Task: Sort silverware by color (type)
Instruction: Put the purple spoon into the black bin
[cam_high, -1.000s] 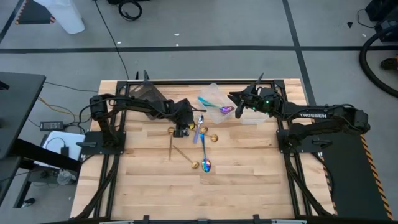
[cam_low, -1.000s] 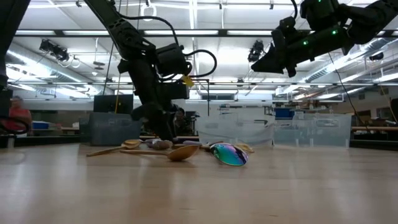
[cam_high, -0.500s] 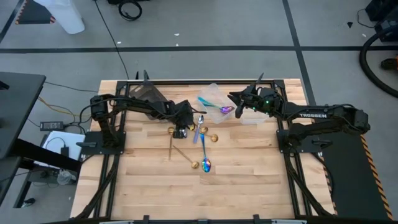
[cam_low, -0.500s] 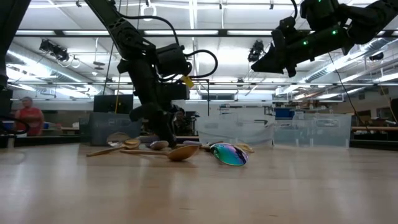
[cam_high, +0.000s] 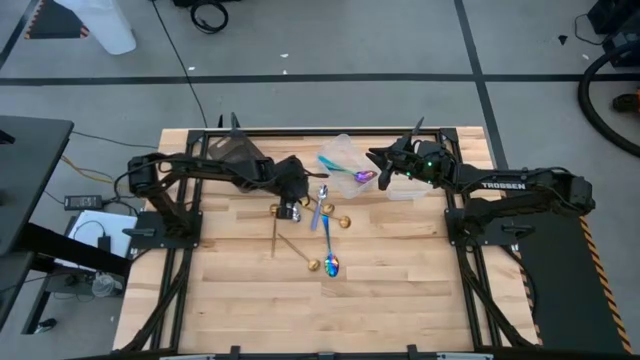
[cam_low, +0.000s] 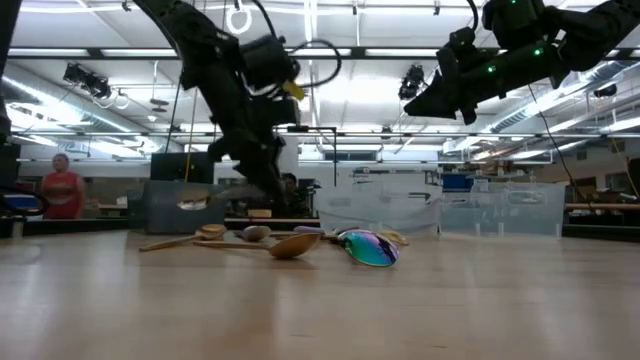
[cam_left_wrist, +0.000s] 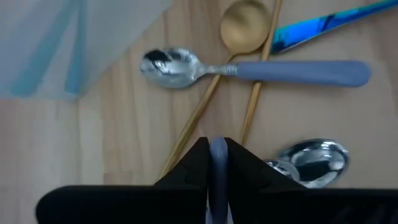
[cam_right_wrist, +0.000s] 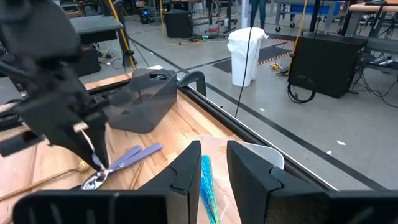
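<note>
"While the left gripper (cam_high: 289, 207) hangs just above the table (cam_high: 240, 300), what does it carry?" – first observer.

"One silver spoon (cam_low: 192, 203). Mirror-bright bowl, pale blue-grey handle. The fingers are closed tight on the handle. The spoon hangs roughly level and clear of the wood, at the rear centre of the table, near the dark tub (cam_high: 235, 152)." – second observer.

"Rest of the silverware?" – first observer.

"Loose on the table, under and just in front of that gripper. There is a second silver-bowled spoon (cam_left_wrist: 168, 65) with the same blue-grey handle. Beside it lie gold spoons (cam_left_wrist: 245, 31), matte, slim-handled, close together. An iridescent spoon (cam_low: 370, 248), bowl shading blue, purple and green, lies nearest the table's front. Another of that finish, the teal-handled spoon (cam_high: 358, 175), is at the clear tub (cam_high: 338, 150), by the tip of the right gripper (cam_high: 383, 175), which is raised well above the table. That gripper does not have hold of it." – second observer.

"Change against a second ago?" – first observer.

"The left gripper then sat low among the spoons. It has risen, and the silver bowl has come up off the wood with it. The left arm's shoulder has shifted toward the table's left edge. Right arm, tubs and loose spoons are in the same places. A person (cam_low: 62, 190) in the room behind has walked further into view." – second observer.
</note>
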